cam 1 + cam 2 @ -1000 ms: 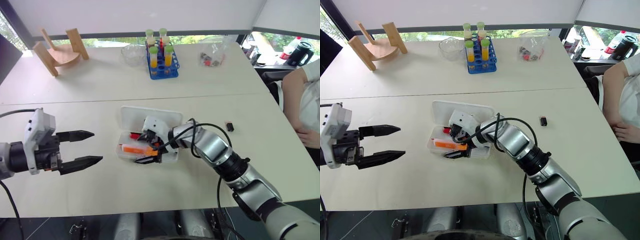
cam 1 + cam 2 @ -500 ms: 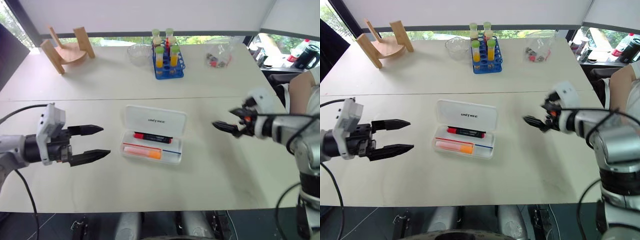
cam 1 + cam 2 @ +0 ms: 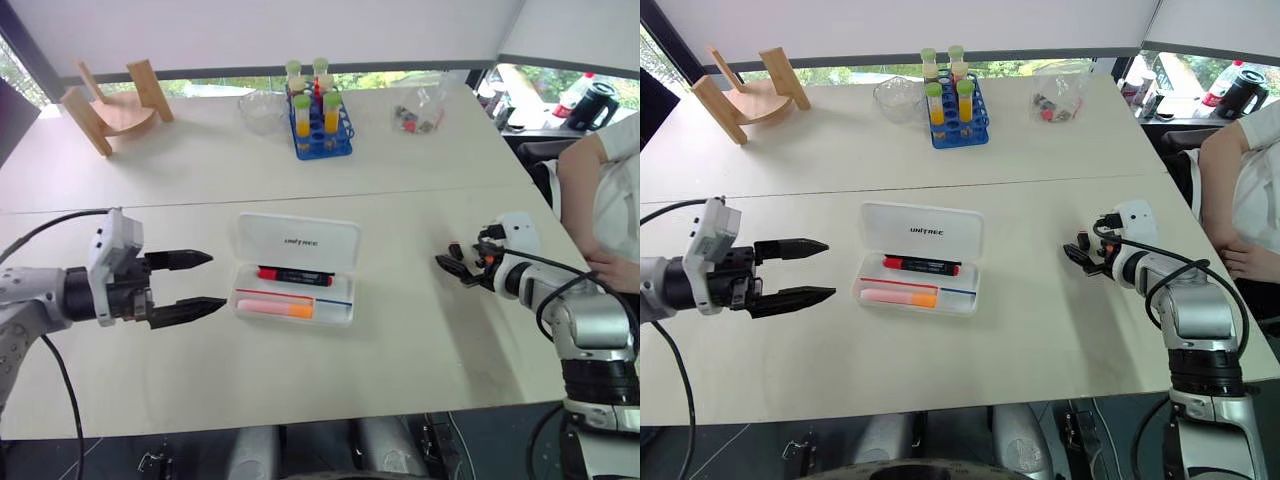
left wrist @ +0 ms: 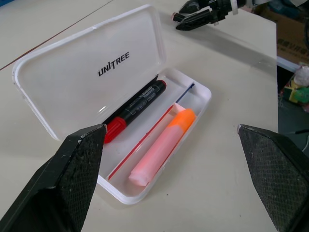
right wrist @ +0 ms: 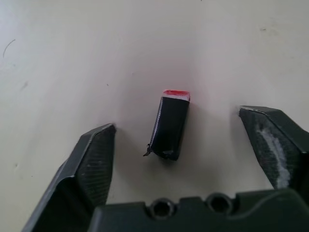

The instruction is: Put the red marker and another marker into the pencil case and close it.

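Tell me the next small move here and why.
Probably close the right end effector on the small black cap and pick it up. The red marker and the pink highlighter both lie inside the pencil case, whose lid stands open. The left end effector is open and points at the case, while the right end effector hovers over a small black cap.

Red marker [image 4: 135, 111] and highlighter [image 4: 163, 147] lie inside open pencil case [image 4: 72, 77].

Both arms are silver-grey metal with black joint rings and loose black cables, each wrist carrying a white housing, the left gripper [image 3: 192, 284] and right gripper [image 5: 186, 159] having textured black wedge fingers [image 4: 77, 164] and two screws.
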You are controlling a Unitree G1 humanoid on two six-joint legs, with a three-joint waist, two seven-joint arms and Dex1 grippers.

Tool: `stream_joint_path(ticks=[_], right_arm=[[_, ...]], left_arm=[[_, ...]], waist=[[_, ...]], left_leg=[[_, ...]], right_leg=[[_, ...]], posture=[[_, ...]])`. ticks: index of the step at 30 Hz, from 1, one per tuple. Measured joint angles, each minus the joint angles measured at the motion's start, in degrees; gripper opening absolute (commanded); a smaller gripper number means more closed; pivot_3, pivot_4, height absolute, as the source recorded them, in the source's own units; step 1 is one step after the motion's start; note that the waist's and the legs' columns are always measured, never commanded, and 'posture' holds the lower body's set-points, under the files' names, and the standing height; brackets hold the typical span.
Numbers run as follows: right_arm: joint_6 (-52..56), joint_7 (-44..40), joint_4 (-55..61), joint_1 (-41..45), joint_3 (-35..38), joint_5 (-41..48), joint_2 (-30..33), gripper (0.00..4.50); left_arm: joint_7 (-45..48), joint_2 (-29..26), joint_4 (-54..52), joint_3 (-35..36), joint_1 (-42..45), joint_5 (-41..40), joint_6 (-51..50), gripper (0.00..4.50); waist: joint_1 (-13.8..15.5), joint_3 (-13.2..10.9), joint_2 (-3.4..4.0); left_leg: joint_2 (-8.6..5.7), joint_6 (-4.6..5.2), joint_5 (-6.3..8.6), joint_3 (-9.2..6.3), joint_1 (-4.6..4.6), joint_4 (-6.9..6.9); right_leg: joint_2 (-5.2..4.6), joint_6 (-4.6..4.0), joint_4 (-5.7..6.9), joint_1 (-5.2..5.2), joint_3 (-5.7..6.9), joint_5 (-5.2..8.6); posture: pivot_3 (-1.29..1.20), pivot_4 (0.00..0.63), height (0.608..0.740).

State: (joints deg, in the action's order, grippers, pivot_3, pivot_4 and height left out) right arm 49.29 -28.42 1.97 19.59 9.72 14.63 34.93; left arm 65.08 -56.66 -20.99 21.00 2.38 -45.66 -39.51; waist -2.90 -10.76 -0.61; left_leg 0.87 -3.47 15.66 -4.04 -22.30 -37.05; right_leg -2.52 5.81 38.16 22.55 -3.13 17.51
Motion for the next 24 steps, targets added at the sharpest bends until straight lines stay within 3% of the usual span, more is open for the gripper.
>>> stream_joint_path(ticks=[6,12,17,20,24], right_arm=[[0.71,-0.59,1.04,0.71,-0.74,0.23,-0.04,0.02],[7.34,-7.41,7.69,1.94,-3.28,4.58,6.11,0.02],[7.62,-23.14,18.14,7.36,-7.38,12.89,15.62,0.02],[5.12,-30.32,21.84,9.23,-11.86,16.42,15.64,0.02],[0.81,-33.16,21.23,9.54,-19.69,14.73,13.69,0.02]], left_arm=[[-0.44,0.05,0.0,0.13,-0.55,0.13,0.28,4.5],[-1.54,0.95,-0.01,0.13,-0.49,0.18,0.51,4.5],[-2.42,1.98,-0.81,0.03,-0.49,0.15,0.51,4.5],[-2.77,2.15,-1.19,-0.08,-0.12,0.15,0.5,4.5],[-2.81,2.15,-1.17,-0.12,-0.02,0.18,0.48,4.5]], waist=[[0.33,0.0,0.01],[0.4,-0.13,0.21],[0.26,-0.15,0.23],[0.4,-0.12,0.15],[0.64,-0.14,0.12]], left_leg=[[-0.01,0.0,0.0,-0.05,-0.01,0.05],[-0.02,0.0,0.0,-0.1,-0.14,0.08],[0.02,0.01,0.01,-0.11,-0.13,0.1],[0.02,0.02,0.01,-0.22,-0.14,0.08],[-0.07,0.01,0.01,-0.2,-0.18,0.0]], right_leg=[[0.0,0.0,0.0,0.0,0.02,0.0],[0.0,0.0,0.0,0.13,0.05,0.01],[0.03,0.0,-0.03,0.13,0.08,0.01],[0.04,0.0,-0.07,0.06,0.15,0.02],[-0.08,0.01,-0.07,0.05,0.15,0.01]], posture=[[0.0,0.15,0.74],[0.0,0.15,0.74],[0.0,0.15,0.74],[0.0,0.15,0.74],[0.0,0.15,0.74]])
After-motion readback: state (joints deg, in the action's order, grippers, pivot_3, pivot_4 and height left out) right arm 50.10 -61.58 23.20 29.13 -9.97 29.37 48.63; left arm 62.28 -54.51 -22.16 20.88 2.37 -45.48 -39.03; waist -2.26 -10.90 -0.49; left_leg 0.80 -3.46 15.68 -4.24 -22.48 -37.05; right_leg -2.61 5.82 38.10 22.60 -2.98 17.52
